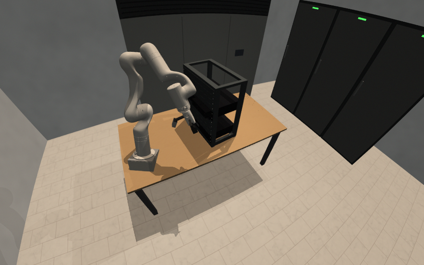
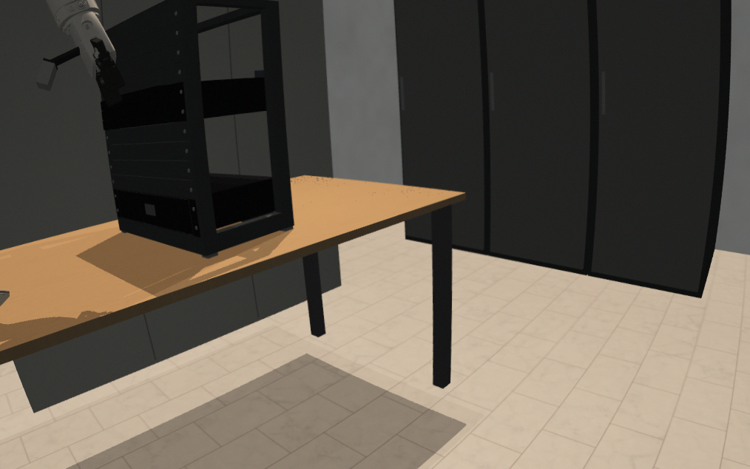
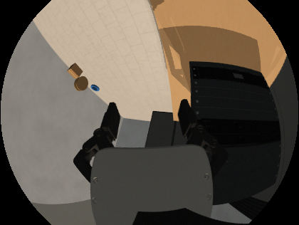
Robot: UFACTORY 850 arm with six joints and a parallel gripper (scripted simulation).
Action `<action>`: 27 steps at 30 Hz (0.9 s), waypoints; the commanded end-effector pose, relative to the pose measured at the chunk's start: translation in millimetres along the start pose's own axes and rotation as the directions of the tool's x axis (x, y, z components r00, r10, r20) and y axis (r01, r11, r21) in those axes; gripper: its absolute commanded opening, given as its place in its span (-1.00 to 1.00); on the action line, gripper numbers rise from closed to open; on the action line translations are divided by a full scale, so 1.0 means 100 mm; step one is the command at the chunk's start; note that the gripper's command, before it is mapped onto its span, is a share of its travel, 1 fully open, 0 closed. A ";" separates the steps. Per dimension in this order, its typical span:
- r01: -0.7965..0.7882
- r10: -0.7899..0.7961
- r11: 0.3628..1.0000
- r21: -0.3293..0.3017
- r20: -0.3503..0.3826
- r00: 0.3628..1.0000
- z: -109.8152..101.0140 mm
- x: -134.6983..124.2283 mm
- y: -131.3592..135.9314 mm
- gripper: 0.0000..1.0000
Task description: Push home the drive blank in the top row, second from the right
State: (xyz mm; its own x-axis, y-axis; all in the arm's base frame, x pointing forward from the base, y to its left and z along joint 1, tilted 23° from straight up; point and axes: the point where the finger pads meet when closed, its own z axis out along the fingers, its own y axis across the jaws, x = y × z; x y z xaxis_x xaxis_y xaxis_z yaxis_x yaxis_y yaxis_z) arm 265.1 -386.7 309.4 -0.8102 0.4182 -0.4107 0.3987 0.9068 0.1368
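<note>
Pincer (image 1: 184, 123) spread wide, pinching nothing, hanging high before the front of the rack (image 1: 215, 103) on the bench (image 1: 256, 120). Target drive blank somewhere on the dark storage chassis (image 3: 232, 105) front; not separable by eye, too dark. Probably light, rigid, sliding on guides to a latch: best pressed square at face centre with one fingertip (image 3: 186, 111), never gripped, gently enough to spare the rack.
</note>
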 end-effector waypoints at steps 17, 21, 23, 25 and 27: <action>-0.302 0.306 0.888 -0.346 -0.046 0.951 0.26 0.59 0.68 1.00; -0.351 0.361 0.845 -0.404 -0.055 0.931 0.27 0.64 0.80 1.00; -0.381 0.397 0.813 -0.441 -0.060 0.916 0.27 0.67 0.87 1.00; -0.395 0.414 0.796 -0.458 -0.063 0.908 0.27 0.68 0.91 1.00; -0.420 0.448 0.762 -0.492 -0.068 0.892 0.26 0.70 0.98 1.00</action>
State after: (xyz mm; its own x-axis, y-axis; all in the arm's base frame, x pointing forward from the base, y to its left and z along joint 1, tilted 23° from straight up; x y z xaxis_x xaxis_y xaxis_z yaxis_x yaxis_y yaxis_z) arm 257.3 -286.8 270.4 -0.6255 0.7299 -0.2756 0.4502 0.6262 0.6365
